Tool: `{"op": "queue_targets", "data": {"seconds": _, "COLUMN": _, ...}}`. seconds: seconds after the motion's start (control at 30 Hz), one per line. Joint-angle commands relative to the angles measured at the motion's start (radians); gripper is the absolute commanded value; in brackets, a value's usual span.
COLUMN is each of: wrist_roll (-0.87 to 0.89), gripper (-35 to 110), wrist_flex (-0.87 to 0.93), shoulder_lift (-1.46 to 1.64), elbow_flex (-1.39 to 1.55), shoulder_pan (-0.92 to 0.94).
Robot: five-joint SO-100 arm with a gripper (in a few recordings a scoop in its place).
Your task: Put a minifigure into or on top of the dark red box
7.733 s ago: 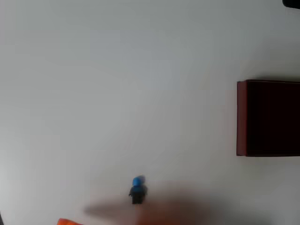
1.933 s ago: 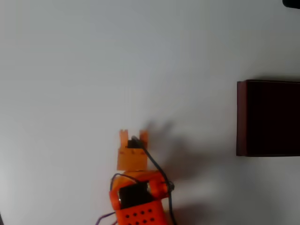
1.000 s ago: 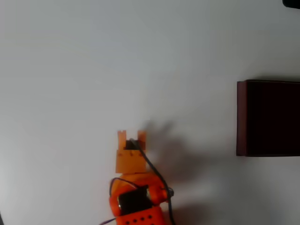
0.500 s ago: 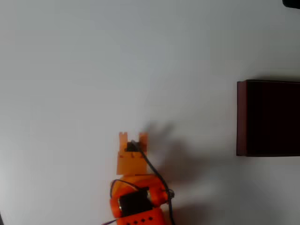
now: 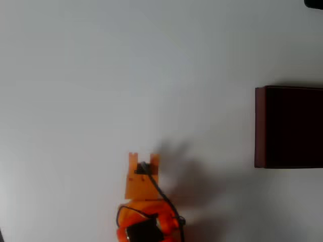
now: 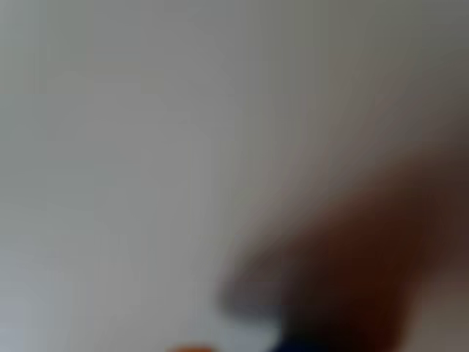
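In the overhead view the dark red box [image 5: 262, 126] sits at the right edge of the white desk [image 5: 126, 75], cut off by the picture's border so that only its left part shows. Its maroon left wall stands as a narrow strip, and the interior beside it is very dark, almost black (nothing can be made out inside that darkness, so what it holds cannot be told).

The orange pincer [image 5: 144, 160] is at the lower middle of the overhead view, well apart from the box and to its left. Two short orange fingertips [image 5: 133, 159] point toward the top of the picture with a small gap between them, and a dark bit sits in that gap; whether that is the minifigure or part of the arm cannot be told. A black cable runs from there down over the orange wrist body toward the bottom edge, where a dark motor block shows. A soft grey shadow spreads on the desk to the right of the pincer.

Whether the pincer is released or clenched on something cannot be told from these pictures: the gap looks narrow, but the view from above hides what lies between the fingers.

The wrist view is heavily blurred. A brownish dark smear fills its lower right, and at the bottom edge there is a small deep-blue patch [image 6: 308, 343] that may be the minifigure's blue head, though the blur is too strong to be sure. A sliver of orange shows just left of it.
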Motion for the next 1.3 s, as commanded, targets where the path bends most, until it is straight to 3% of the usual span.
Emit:
{"op": "queue_targets", "data": {"seconds": 0.0, "wrist_roll": 0.021, "gripper": 21, "wrist_flex": 0.029, "shoulder_lift": 0.017, "elbow_flex": 0.023, "shoulder_pan": -0.028}}
{"op": "queue_targets", "data": {"seconds": 1.03, "wrist_roll": 0.012, "gripper": 0, "wrist_flex": 0.029, "shoulder_lift": 0.058, "elbow_flex": 0.057, "shoulder_pan": -0.032}}
{"op": "queue_targets", "data": {"seconds": 1.13, "wrist_roll": 0.014, "gripper": 0, "wrist_flex": 0.029, "shoulder_lift": 0.058, "elbow_flex": 0.055, "shoulder_pan": -0.038}}
{"op": "queue_targets", "data": {"seconds": 1.27, "wrist_roll": 0.025, "gripper": 18, "wrist_flex": 0.034, "shoulder_lift": 0.057, "elbow_flex": 0.049, "shoulder_pan": -0.06}}
